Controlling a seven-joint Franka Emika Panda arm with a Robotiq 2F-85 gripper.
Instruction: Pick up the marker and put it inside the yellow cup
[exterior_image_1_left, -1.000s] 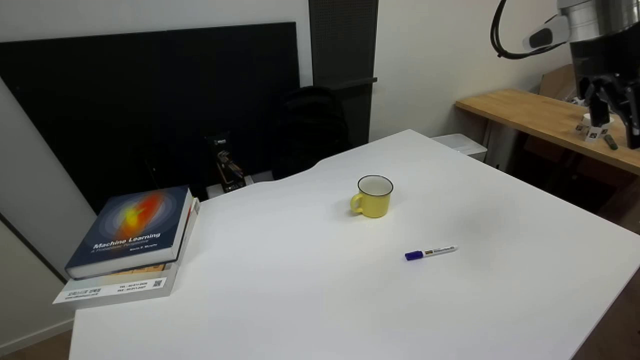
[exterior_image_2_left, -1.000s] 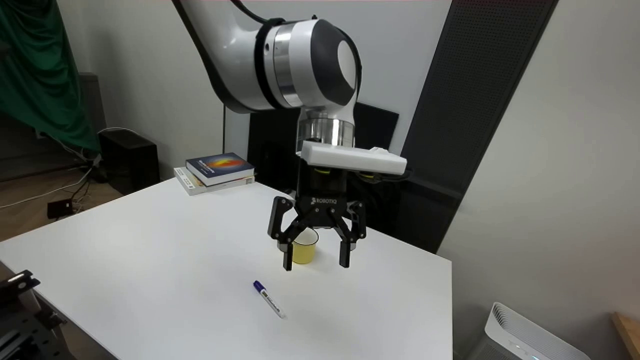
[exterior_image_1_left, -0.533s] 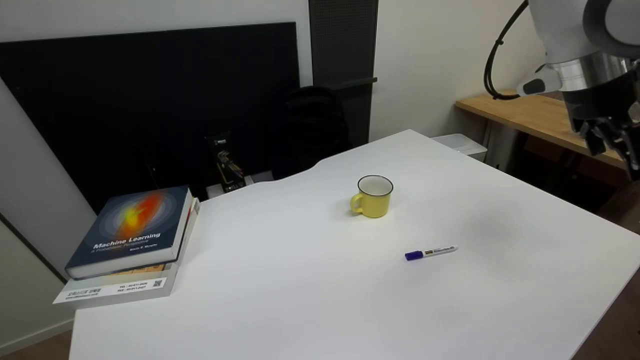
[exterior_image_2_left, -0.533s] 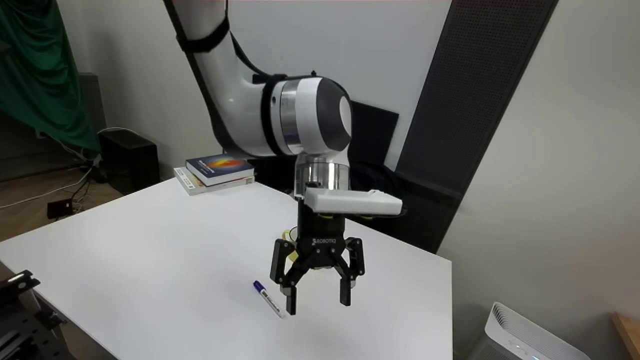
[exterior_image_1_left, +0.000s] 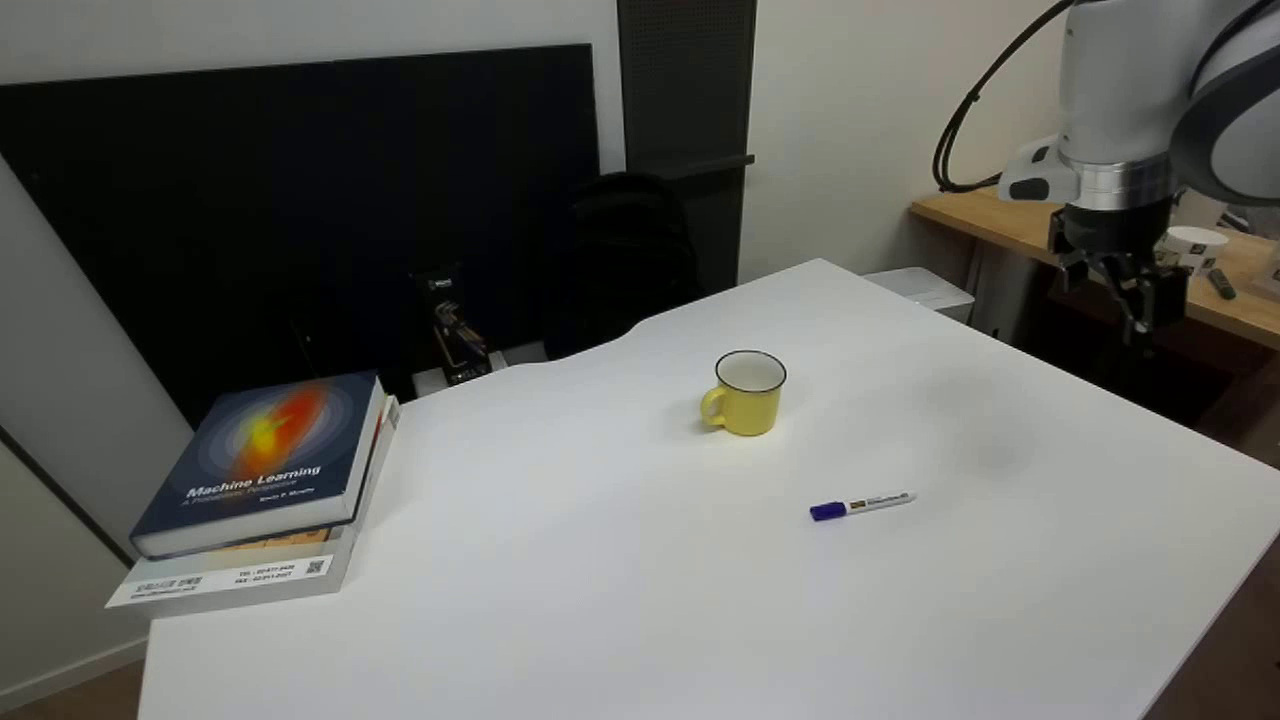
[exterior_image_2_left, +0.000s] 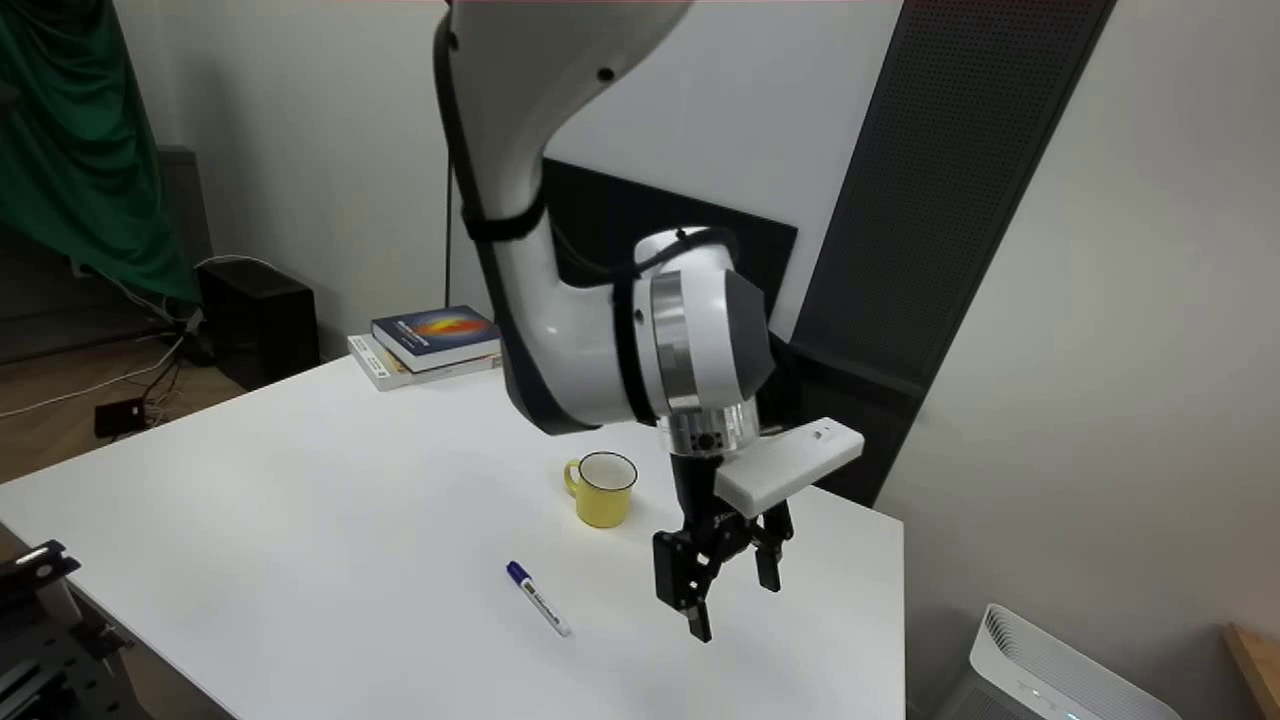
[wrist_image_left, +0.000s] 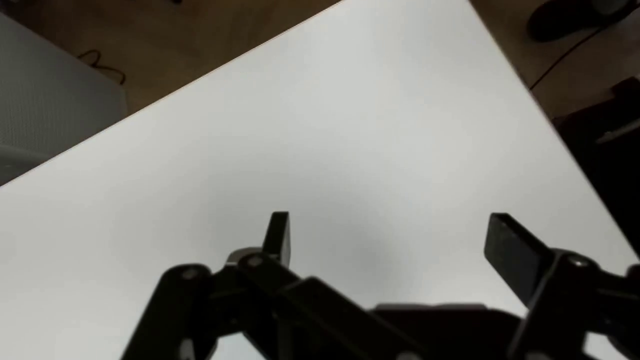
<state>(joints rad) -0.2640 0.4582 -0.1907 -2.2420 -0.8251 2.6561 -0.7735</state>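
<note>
The marker has a dark blue cap and a white barrel. It lies flat on the white table and also shows in an exterior view. The yellow cup stands upright near it with its handle to one side; it also shows in an exterior view. My gripper is open and empty, above the table to the right of marker and cup in that view. In an exterior view it shows at the upper right. In the wrist view the open fingers frame only bare tabletop; marker and cup are out of view there.
Two stacked books lie at the table's far left edge, also in an exterior view. A white appliance stands on the floor beside the table. A wooden desk is behind the arm. Table edges show in the wrist view.
The arm has come lower, turned at the wrist and moved sideways, away from in front of the cup. The gripper stays open. Marker and cup have not moved.
</note>
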